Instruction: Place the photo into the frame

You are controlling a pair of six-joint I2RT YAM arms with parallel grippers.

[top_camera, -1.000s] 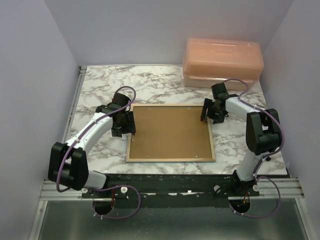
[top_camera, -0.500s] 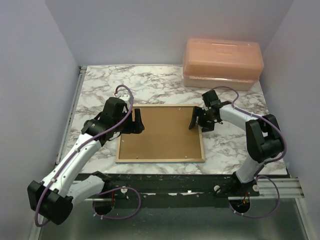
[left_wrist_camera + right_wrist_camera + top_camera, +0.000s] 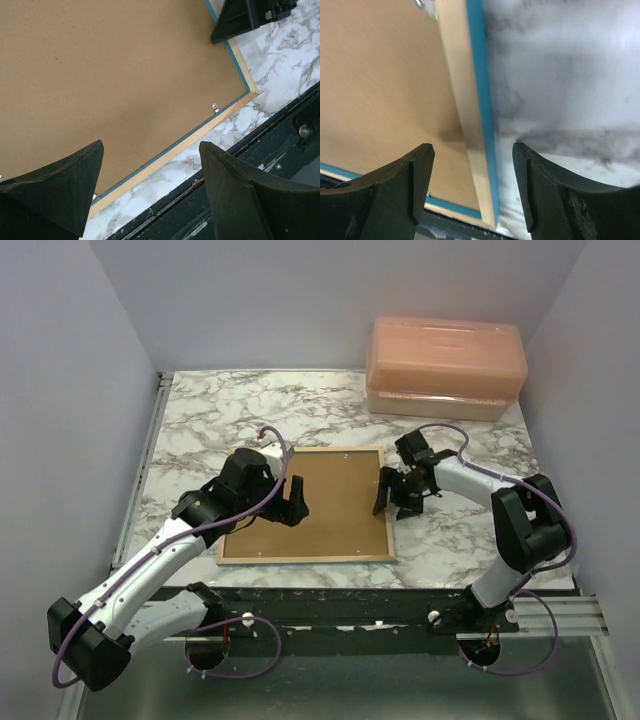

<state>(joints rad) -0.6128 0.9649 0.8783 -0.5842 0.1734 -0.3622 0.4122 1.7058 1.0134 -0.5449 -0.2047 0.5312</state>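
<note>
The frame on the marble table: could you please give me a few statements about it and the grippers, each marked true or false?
1. The frame lies back side up on the table. True.
2. The peach box stands on the frame. False: it stands at the table's far right corner, apart from the frame.
3. The left gripper is shut on the frame. False: its jaws stand open over the brown backing sheet.
4. The right gripper has open jaws either side of the frame's right edge. True.
5. The backing sheet fills the frame. True.
</note>
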